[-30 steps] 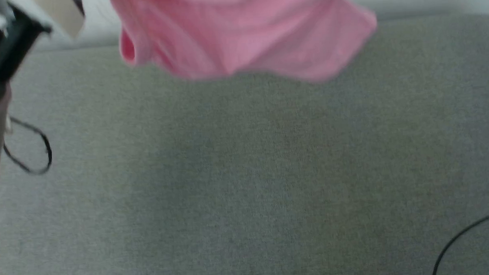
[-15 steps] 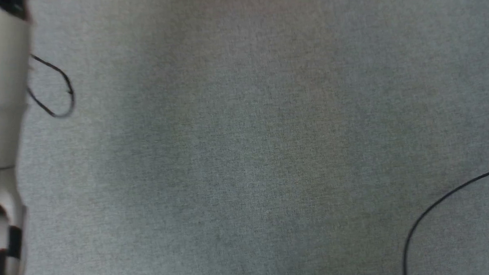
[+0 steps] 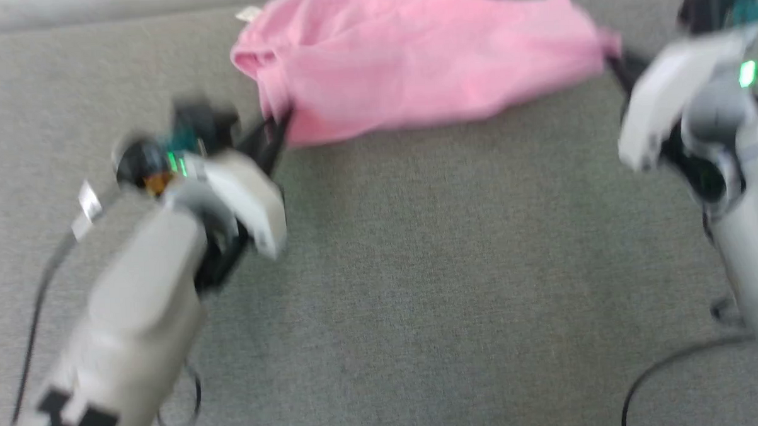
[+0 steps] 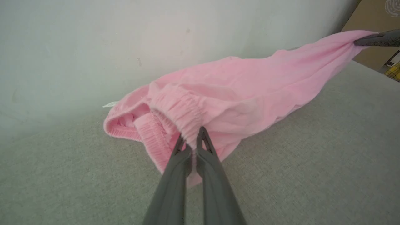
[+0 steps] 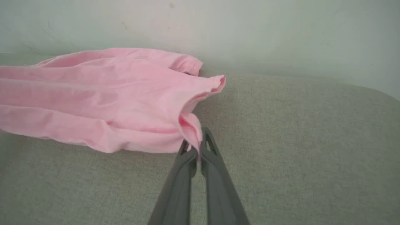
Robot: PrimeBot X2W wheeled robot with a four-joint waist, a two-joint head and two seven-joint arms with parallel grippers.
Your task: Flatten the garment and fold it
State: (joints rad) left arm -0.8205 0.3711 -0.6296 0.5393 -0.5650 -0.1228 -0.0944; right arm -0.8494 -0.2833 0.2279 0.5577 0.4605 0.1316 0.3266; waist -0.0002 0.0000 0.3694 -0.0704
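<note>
Flattening: light pink thin fabric shorts (image 3: 411, 60), frame top, waistband (image 4: 184, 109) pinched by left gripper (image 4: 191, 140), hem (image 5: 189, 123) by right gripper (image 5: 196, 142). Next, probably: lower flat, taut.

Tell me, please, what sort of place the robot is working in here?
Probably an indoor test room or a home-like setup: a grey fabric-covered surface set against a plain pale wall, a brown cardboard box beyond its edge, and a loose black cable.

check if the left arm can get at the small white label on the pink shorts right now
Probably not as things stand. The left tool is shut on the waistband of the shorts, so it is busy. The label lies uncovered just beyond; letting go first would likely free the way.
</note>
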